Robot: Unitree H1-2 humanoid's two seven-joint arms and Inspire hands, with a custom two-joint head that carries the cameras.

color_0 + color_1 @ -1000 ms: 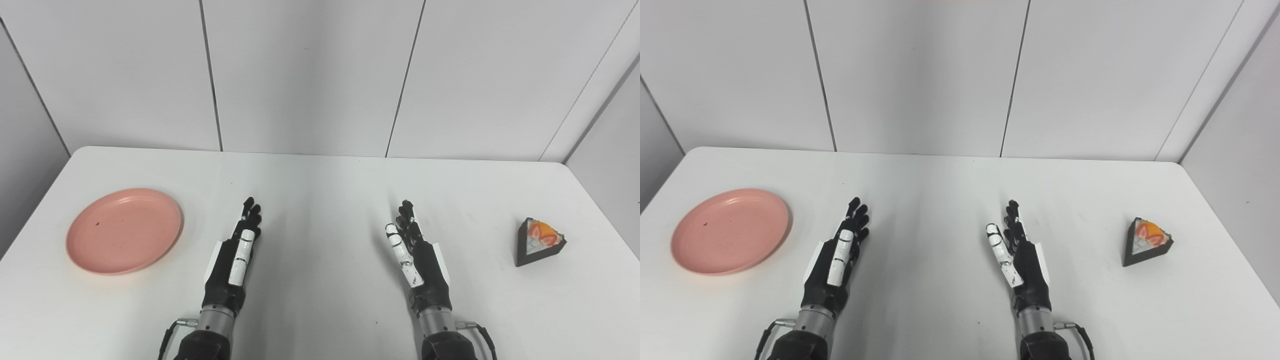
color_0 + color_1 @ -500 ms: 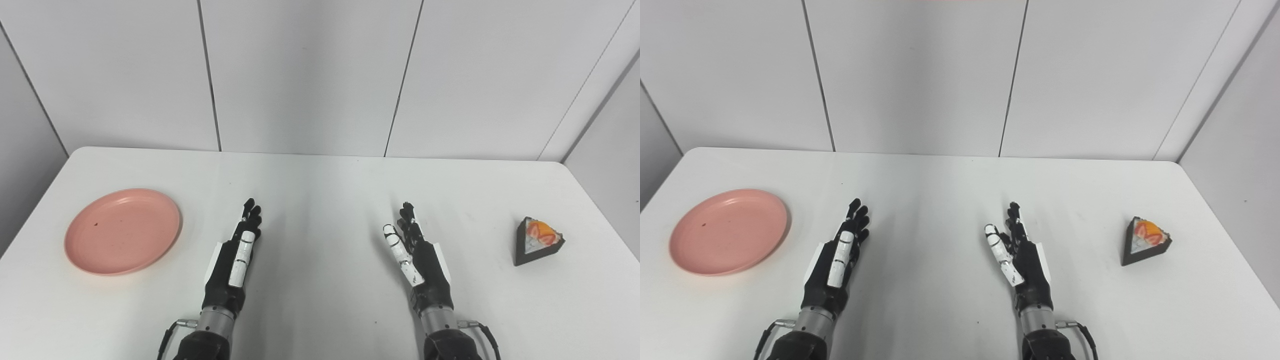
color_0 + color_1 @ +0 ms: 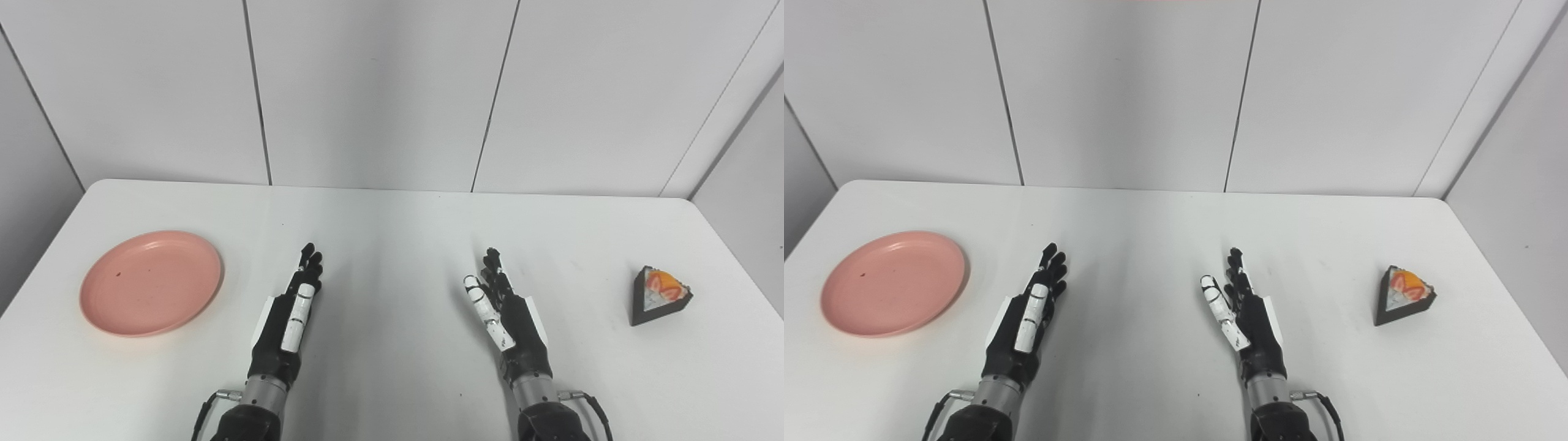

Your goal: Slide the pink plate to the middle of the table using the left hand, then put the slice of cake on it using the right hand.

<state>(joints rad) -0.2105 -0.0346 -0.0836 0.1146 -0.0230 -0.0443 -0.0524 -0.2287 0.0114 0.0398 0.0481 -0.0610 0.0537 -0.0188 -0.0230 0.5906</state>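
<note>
Both hands, left (image 3: 288, 318) and right (image 3: 511, 318), were held open and empty over the counter (image 3: 392, 220), between plate (image 3: 151, 282) and cake (image 3: 661, 294). No legible writing was seen.

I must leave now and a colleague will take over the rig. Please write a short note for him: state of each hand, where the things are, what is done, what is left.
Left hand: open, holds nothing, over the table a little left of centre.
Right hand: open, holds nothing, a little right of centre.
Pink plate: flat on the left side of the table, apart from the left hand.
Slice of cake: near the right edge, untouched.
Done: nothing yet.
Left: slide the plate to the middle with the left hand, then place the cake on it with the right hand.
</note>
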